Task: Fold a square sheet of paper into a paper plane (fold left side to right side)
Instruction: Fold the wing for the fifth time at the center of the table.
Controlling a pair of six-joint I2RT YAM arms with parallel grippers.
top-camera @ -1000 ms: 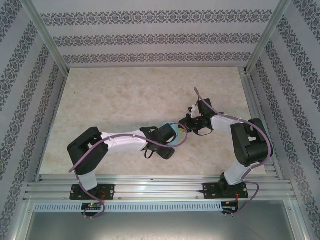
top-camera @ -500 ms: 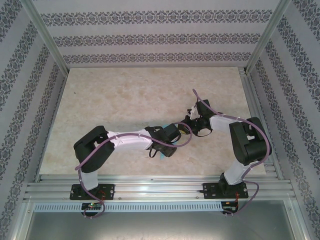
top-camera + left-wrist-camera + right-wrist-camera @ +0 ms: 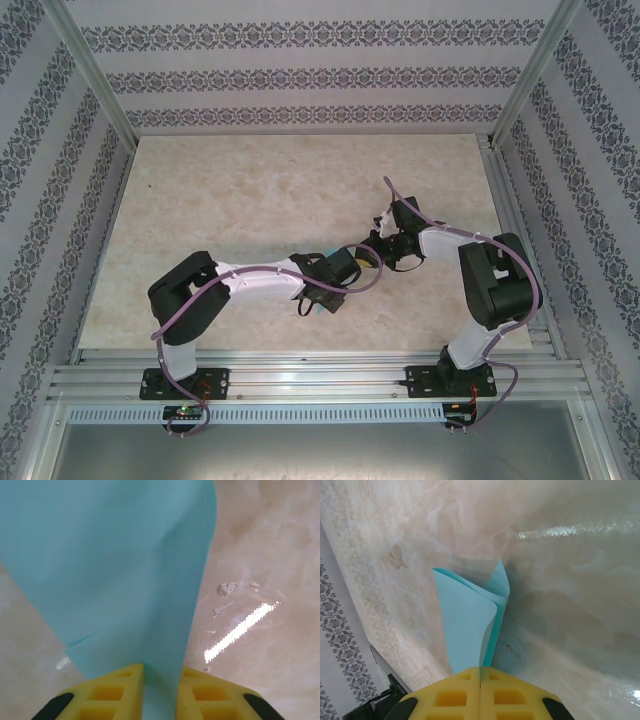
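Left wrist view shows you the square sheet of paper (image 3: 115, 570), thin matte light-blue and softly bowed, running into the narrow gap between the yellow fingers of the left gripper (image 3: 160, 675); you cannot tell whether they pinch it. The right gripper (image 3: 480, 672) has its yellow pads pressed together on a doubled-over part of the sheet, between the two arms. Beneath it lies a glossy beige marble-pattern table (image 3: 265, 545), enclosed by walls (image 3: 300, 80) papered in grey floral bands.

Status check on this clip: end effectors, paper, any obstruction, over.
Right end effector shut on the blue sheet. Left end effector narrow around it, grip unconfirmed. Sheet curled over, fold unfinished. Nothing blocking on the table.
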